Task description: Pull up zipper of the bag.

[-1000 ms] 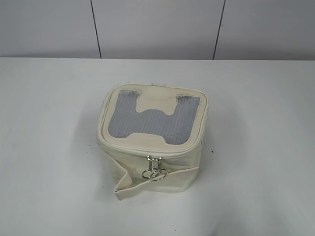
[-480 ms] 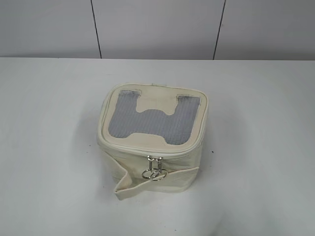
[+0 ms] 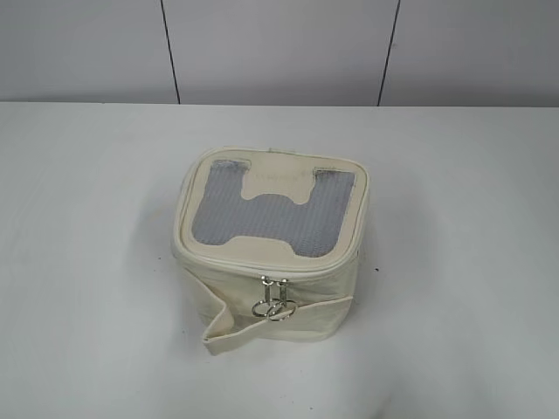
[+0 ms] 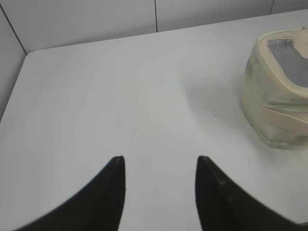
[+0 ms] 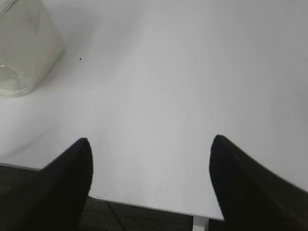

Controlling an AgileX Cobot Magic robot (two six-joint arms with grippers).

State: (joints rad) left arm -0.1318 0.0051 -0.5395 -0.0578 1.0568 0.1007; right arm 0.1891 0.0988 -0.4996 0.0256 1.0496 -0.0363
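Note:
The cream-white bag (image 3: 271,279) stands in the middle of the white table, its lid with the grey mesh panel (image 3: 271,214) facing up. The zipper (image 3: 262,266) runs round the lid edge; its two silver sliders with ring pulls (image 3: 274,301) sit together at the near front face. A loose cream strap (image 3: 229,325) hangs at the front. The bag also shows at the right edge of the left wrist view (image 4: 279,91) and at the top left of the right wrist view (image 5: 24,48). My left gripper (image 4: 160,161) and right gripper (image 5: 151,142) are both open, empty and well away from the bag.
The white table (image 3: 454,262) spreads around the bag. A pale panelled wall (image 3: 279,52) rises behind it. The table's near edge (image 5: 144,204) shows in the right wrist view, with dark floor below.

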